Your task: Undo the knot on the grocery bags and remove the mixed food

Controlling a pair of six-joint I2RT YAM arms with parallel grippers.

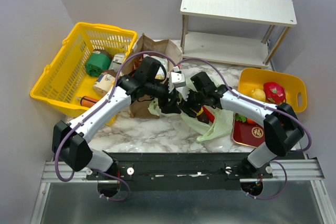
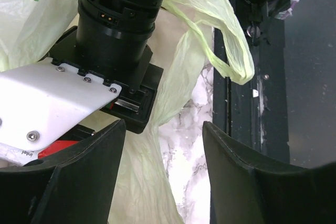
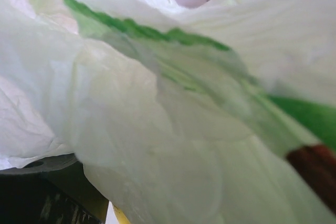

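The pale green plastic bag [image 1: 216, 123] lies crumpled on the marble table, its mouth toward both grippers. No tight knot shows; a loose handle loop [image 2: 231, 51] hangs free. My left gripper [image 1: 169, 99] is open, and bag film [image 2: 137, 182] lies between its jaws [image 2: 164, 177] against the left finger. My right gripper [image 1: 186, 106] is pushed into the bag; in the right wrist view the film [image 3: 157, 129] covers its fingers. Something red [image 1: 208, 113] shows inside the bag. The brown paper bag [image 1: 153, 45] stands behind the arms. A dragon fruit [image 1: 274, 92] and a yellow fruit [image 1: 257, 94] lie in the yellow tray [image 1: 294, 85].
A yellow mesh basket [image 1: 63, 72] with a green can and cartons stands at the left. A red tray [image 1: 247, 132] with a green leafy vegetable sits front right. A white two-level shelf [image 1: 236, 6] stands at the back right. The black rail [image 2: 252, 77] runs along the near edge.
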